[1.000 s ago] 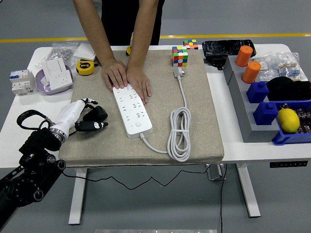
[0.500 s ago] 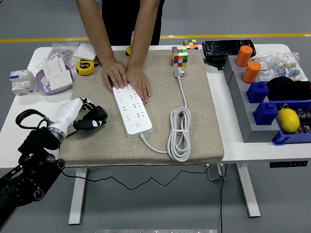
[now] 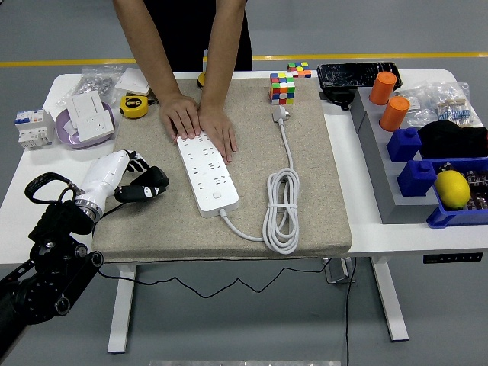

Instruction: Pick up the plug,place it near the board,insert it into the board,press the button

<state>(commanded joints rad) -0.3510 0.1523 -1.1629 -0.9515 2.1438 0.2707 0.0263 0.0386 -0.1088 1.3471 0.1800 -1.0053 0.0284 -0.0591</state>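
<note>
So the left robot hand (image 3: pixel 141 185) is sitting over the 9 o'clock side of the beige mat (image 3: pixel 320 183), fingers loosely curled and holding a black plug. The white power strip (image 3: pixel 207 172) is lying near the middle of the mat, running from 11 to 5 o'clock. A person at 12 o'clock is pressing both hands (image 3: pixel 200 122) down on its far end. The strip's plug (image 3: pixel 280 114) is resting up at about 1 o'clock, just beside a colourful cube (image 3: pixel 282 88), with the white cable (image 3: pixel 280 210) coiling at 4 o'clock of the strip. Over at 3 o'clock on the surface (image 3: pixel 396 232), blue bins (image 3: pixel 418 177) are holding a yellow lemon (image 3: pixel 452 188).
</note>
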